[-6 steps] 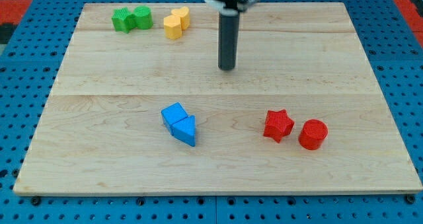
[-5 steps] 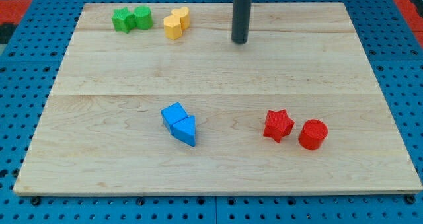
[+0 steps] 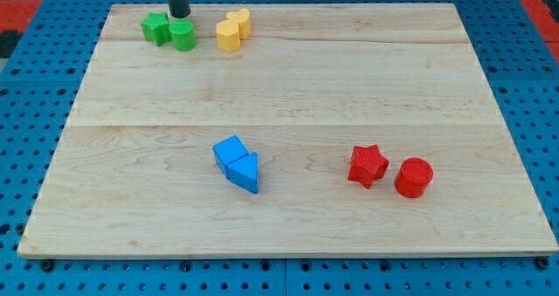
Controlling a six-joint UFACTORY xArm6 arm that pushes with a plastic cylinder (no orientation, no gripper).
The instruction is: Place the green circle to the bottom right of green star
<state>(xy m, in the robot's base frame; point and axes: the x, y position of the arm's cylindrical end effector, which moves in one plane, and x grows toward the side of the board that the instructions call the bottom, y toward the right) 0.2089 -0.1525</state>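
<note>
- The green circle [image 3: 182, 37] is seen touching the green star [image 3: 156, 28], at its lower right near the view's top-left; placement is judged essentially done.
- My tip [image 3: 180, 16], a bare rod with nothing to grasp, is set just above the circle.
- Only withdrawal is judged left.

My tip [image 3: 179, 16] sits just above the green circle [image 3: 182, 36], which touches the green star [image 3: 156, 27].

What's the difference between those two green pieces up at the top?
The green star has jagged points; the green circle is a smooth round cylinder. The star sits further toward the view's left and top; the circle lies at its lower right, just below my tip. Both are the same green, touching.
</note>
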